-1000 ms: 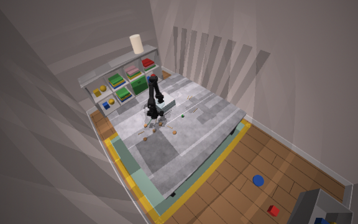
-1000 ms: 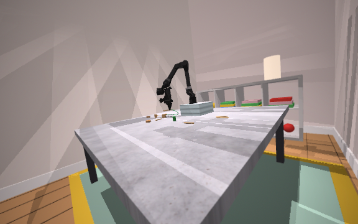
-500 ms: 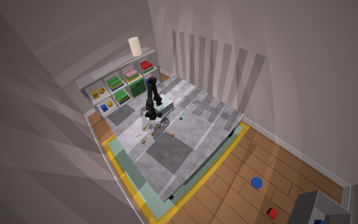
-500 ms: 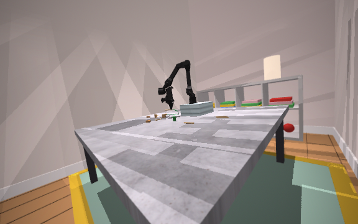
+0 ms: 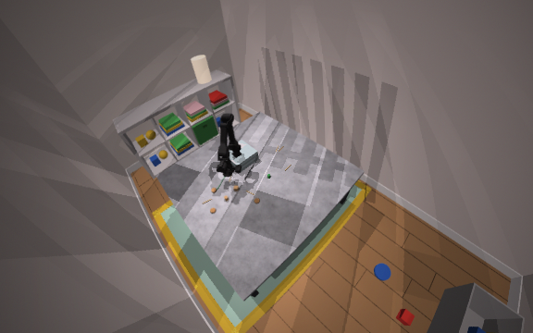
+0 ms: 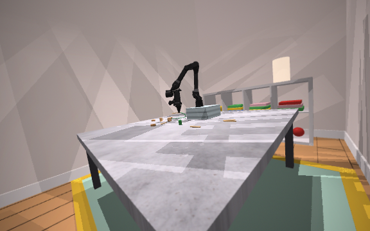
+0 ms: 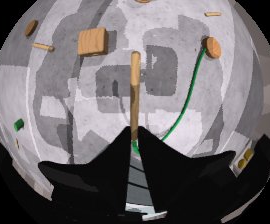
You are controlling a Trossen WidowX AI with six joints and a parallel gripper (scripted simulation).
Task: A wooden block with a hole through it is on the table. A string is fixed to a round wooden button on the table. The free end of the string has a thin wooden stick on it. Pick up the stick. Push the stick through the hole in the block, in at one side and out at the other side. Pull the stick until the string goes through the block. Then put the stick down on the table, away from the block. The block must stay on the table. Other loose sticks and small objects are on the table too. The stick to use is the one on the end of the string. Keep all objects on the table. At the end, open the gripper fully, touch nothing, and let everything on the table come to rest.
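One gripper (image 7: 136, 144) pinches one stick (image 7: 135, 92); one green string (image 7: 188, 92) runs to one button (image 7: 214, 47); one block (image 7: 91, 42) lies left.

Through the wrist view I'm seeing my gripper (image 7: 133, 130) clamping the stick (image 7: 134, 96), which is pointing away over the table (image 7: 66, 110). The green string (image 7: 187, 96) is curving to the round button (image 7: 214, 47). The block (image 7: 91, 42) is lying just left of the stick's tip.

Stick (image 7: 135, 96) near end hidden inside tool (image 7: 135, 152); block (image 7: 91, 42) hole not discernible.
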